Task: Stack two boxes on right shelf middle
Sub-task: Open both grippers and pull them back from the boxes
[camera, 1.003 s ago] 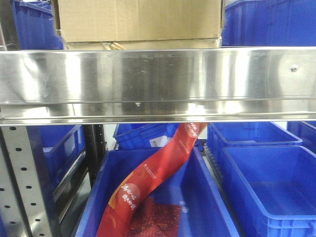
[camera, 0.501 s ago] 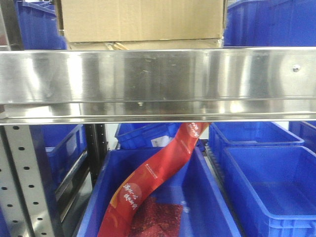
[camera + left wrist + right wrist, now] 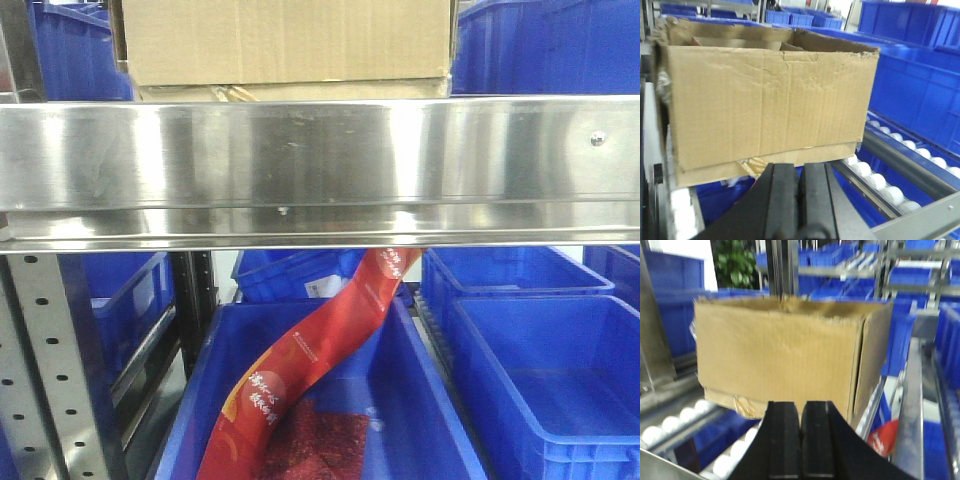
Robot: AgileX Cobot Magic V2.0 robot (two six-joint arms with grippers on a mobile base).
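Both grippers have their jaws pressed shut with nothing between them – the left gripper [image 3: 800, 200] and the right gripper [image 3: 801, 440] each show two black fingers flat against each other, aimed at the near face of the cardboard box [image 3: 765, 105]. Closed like that they look set for pushing or steadying rather than pinching, though that is only a guess.

The box lies just beyond the fingertips of both, slightly above them, with a gap I cannot judge well. It is a single open box [image 3: 715, 172] whose own wall pokes out beneath a folded-down flap, with torn tape – so the stack is not yet made. The box rests on the white rollers [image 3: 875, 182] of the shelf, directly behind its shiny steel front rail [image 3: 320, 160]. Blue bins [image 3: 540, 380] stand below the box and to either side of it
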